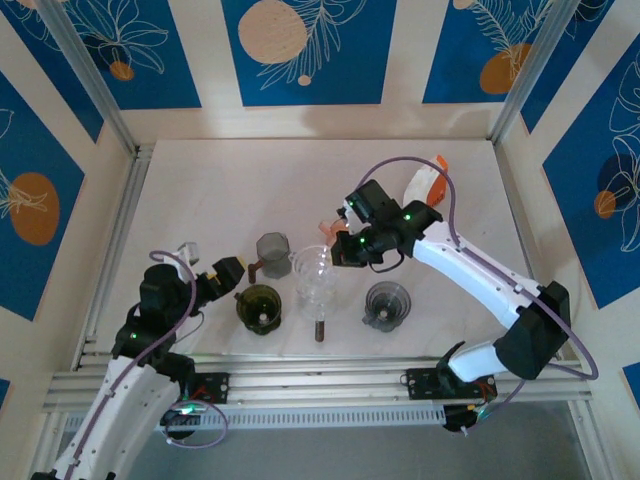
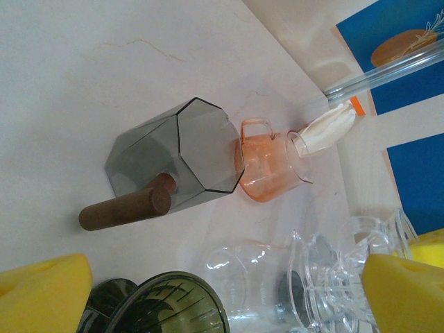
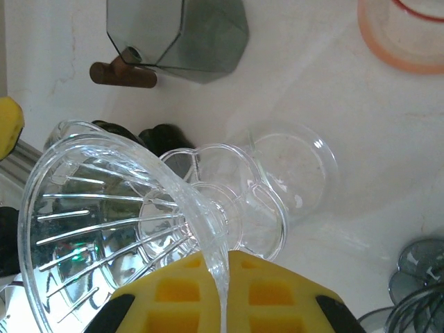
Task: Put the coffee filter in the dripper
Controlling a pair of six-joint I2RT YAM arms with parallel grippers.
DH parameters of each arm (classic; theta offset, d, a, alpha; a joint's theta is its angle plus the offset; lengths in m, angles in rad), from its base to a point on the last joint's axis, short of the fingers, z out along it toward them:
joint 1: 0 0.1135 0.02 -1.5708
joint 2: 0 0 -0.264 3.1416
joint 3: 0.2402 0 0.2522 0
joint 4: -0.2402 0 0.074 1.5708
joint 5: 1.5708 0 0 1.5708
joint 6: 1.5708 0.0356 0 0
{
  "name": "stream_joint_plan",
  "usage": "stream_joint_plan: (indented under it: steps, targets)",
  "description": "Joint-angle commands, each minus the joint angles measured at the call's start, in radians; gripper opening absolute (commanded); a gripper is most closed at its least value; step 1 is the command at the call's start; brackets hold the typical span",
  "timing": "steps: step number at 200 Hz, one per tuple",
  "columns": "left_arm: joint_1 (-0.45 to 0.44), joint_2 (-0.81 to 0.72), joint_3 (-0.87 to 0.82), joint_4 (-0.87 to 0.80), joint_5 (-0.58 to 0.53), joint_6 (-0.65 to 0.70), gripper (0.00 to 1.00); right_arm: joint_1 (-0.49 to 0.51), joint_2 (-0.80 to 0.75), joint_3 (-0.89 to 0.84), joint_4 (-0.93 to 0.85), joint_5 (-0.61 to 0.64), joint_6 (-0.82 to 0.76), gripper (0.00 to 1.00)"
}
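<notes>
filter: white paper coffee filter (image 2: 326, 128) far back on the tabletop (image 1: 230, 190), well to the right of the orange see-through cup (image 2: 267, 166) | dripper: clear ribbed glass-like cone dripper (image 3: 104, 222), tilted, rim clenched in my right fingers (image 3: 180, 298) | left fingers (image 2: 41, 291) spread, empty | advice: level and seat the dripper before fetching the filter

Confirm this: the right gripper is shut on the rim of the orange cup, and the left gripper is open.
Wrong in one point. The right gripper is shut on the rim of the clear dripper, not of the orange cup; the right wrist view shows the glass rim pinched. The left gripper is open, as stated.
</notes>
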Motion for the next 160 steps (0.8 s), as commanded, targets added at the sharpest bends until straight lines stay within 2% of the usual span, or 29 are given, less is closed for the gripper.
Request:
stream_joint_plan:
  steps: [1, 55, 143, 160]
  targets:
    - [-0.007, -0.011, 0.014, -0.010, -0.018, 0.009, 1.00, 0.012, -0.045, -0.025, 0.006, -0.008, 0.025, 0.00]
    - [-0.008, -0.010, 0.009, -0.005, -0.022, 0.009, 1.00, 0.036, -0.044, -0.046, 0.029, 0.057, 0.001, 0.00]
    - [-0.008, -0.005, -0.004, 0.010, -0.019, 0.003, 1.00, 0.046, -0.039, -0.077, 0.056, 0.057, 0.010, 0.00]
    - [-0.008, -0.005, -0.004, 0.011, -0.016, 0.002, 1.00, 0.047, -0.044, -0.080, 0.056, 0.063, 0.011, 0.06]
